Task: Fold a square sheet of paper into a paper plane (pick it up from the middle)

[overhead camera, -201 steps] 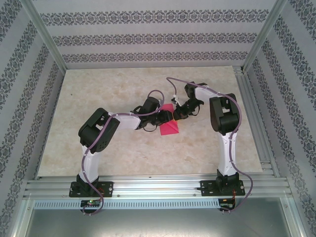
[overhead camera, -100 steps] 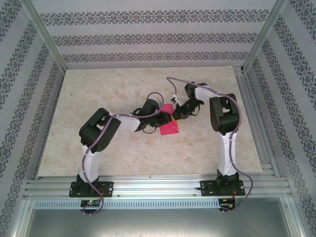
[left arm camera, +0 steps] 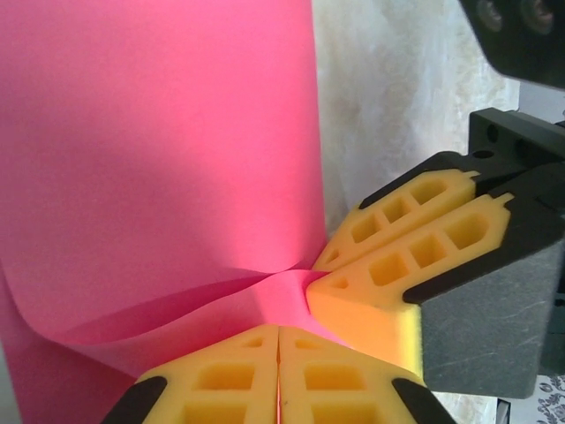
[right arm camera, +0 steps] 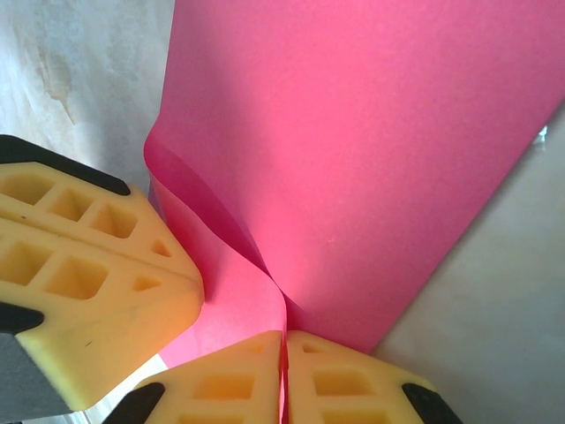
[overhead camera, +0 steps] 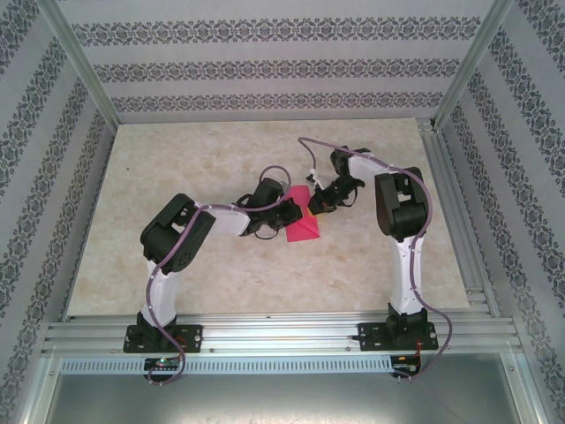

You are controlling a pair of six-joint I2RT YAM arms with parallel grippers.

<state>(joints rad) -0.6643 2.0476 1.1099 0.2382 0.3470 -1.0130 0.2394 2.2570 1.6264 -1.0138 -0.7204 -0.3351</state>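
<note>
Sheet of paper (overhead camera: 305,231), curled edge, mid-table (overhead camera: 177,159)

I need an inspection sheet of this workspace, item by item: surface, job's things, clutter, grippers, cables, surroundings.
surface: pale marbled table, flat
job's things: pink sheet of paper, bent and creased where it is pinched
clutter: nothing seen
grippers: left gripper and right gripper both shut on the sheet of paper, yellow fingers close together
cables: purple cables run along both arms
surroundings: patterned walls, aluminium frame
</note>
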